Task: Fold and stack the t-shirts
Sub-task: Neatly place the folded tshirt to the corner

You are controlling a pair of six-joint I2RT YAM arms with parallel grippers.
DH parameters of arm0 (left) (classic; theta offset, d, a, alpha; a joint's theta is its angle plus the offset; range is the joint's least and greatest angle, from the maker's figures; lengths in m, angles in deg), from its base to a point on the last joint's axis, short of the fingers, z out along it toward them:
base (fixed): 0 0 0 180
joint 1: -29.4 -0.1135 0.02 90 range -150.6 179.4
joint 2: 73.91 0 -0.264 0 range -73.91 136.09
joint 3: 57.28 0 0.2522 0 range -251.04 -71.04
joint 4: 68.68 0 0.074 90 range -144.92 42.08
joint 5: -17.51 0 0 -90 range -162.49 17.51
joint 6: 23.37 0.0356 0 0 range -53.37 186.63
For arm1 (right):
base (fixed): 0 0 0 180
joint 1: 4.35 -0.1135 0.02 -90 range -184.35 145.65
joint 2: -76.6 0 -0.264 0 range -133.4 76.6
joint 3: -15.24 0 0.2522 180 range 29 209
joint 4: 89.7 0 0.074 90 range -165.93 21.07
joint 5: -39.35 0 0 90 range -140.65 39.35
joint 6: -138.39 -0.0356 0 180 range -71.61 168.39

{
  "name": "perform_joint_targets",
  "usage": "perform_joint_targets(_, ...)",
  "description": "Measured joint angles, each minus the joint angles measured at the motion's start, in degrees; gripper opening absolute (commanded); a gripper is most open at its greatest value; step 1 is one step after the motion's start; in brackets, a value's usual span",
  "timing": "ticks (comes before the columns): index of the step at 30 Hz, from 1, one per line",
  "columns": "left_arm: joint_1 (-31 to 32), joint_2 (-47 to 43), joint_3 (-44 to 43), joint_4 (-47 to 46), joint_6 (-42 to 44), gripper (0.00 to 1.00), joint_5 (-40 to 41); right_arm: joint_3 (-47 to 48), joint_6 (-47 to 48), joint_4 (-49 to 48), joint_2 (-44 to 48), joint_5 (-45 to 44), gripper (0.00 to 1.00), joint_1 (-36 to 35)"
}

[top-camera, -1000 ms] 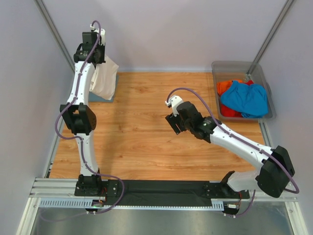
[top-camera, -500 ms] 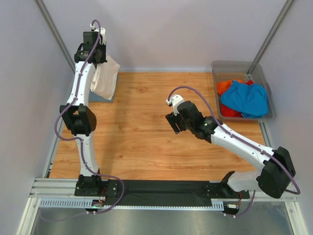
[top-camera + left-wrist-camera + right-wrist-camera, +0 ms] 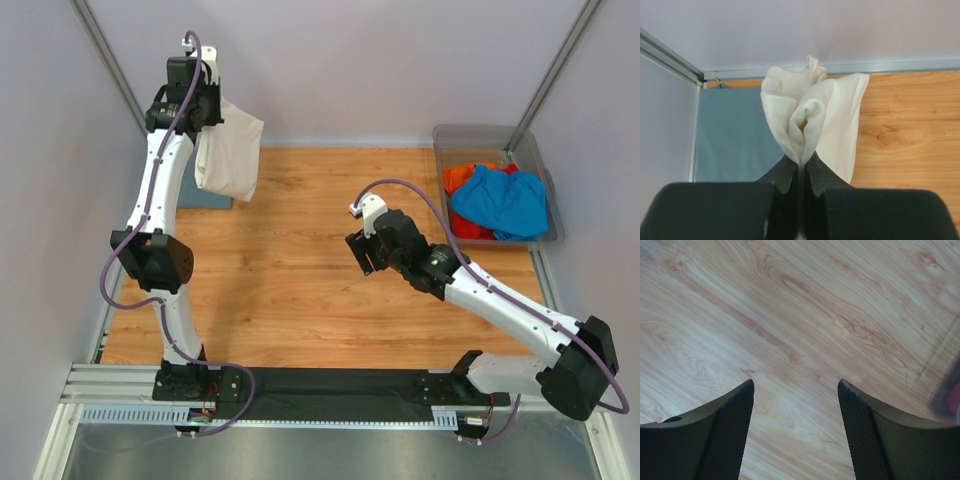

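Observation:
My left gripper (image 3: 205, 108) is raised high at the back left, shut on the folded cream-white t-shirt (image 3: 230, 155), which hangs from it above the table. In the left wrist view the gripper (image 3: 801, 162) pinches the white cloth (image 3: 812, 117). A dull grey-blue t-shirt (image 3: 732, 132) lies flat below at the back left corner; it also shows in the top view (image 3: 205, 198). My right gripper (image 3: 358, 252) is open and empty above mid-table (image 3: 795, 390). A bright blue t-shirt (image 3: 500, 200) and an orange-red one (image 3: 460, 178) lie in the bin.
The clear grey plastic bin (image 3: 540, 150) stands at the back right. The wooden table (image 3: 300, 280) is bounded by grey walls at the back and sides, with a metal rail (image 3: 670, 57) at the left wall.
My left gripper has swung the white shirt up and to the right, away from the grey-blue shirt. My right arm has shifted slightly right and nearer.

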Motion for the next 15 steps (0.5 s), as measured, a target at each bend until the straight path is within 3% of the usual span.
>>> perform_joint_targets(15, -2.23, 5.42, 5.40, -2.49, 0.24, 0.00, -0.70, -0.31, -0.17, -0.07, -3.89, 0.44, 0.69, 0.00)
